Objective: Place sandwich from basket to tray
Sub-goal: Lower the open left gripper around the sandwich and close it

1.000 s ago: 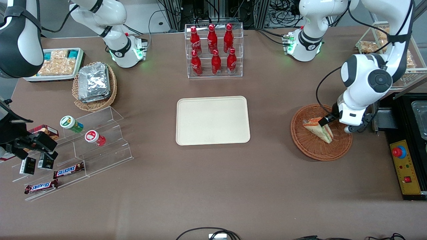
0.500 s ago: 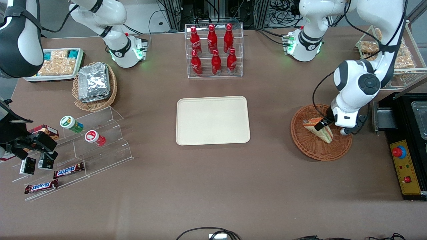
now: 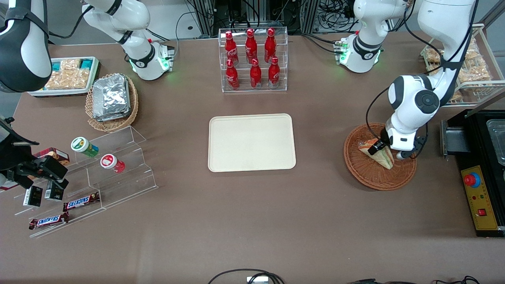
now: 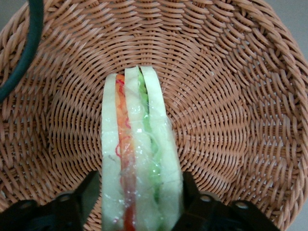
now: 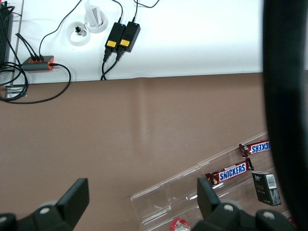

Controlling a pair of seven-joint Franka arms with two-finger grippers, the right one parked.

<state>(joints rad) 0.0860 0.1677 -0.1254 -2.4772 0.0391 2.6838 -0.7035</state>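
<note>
Reddish-brown wicker fills most of the left wrist view: the round shallow wicker basket [image 4: 231,96] lies under the triangular white-bread sandwich [image 4: 139,159], whose cut edge with red, orange and green filling layers faces the camera. The two black fingers [image 4: 84,197] of the left arm's gripper [image 4: 139,202] press against the wedge's two bread faces, clamped on it. The fingers and the sandwich's near end are cut off by the frame edge, so whether the wedge still touches the weave cannot be told. A dark green cable [image 4: 26,53] crosses the basket's rim.

From the front, the reddish-brown basket [image 3: 369,177] sits toward the working arm's end of the table. The sandwich [image 3: 380,154] is inside it, with the gripper [image 3: 378,147] closed on its upper part; the white wrist hides the farther part of the basket and one finger. The flat rectangular cream-beige tray [image 3: 251,142] lies well apart, at mid-table, with only bare brown table [image 3: 315,157] between it and the basket. A clear rack of red bottles [image 3: 252,59] stands farther from the camera than the tray, clear of its rim. A black control box [image 3: 479,197] stands near the basket at the table's end.

The right wrist view shows brown tabletop, chocolate bars [image 5: 233,172] on a clear stepped stand [image 5: 192,192], and cables.
</note>
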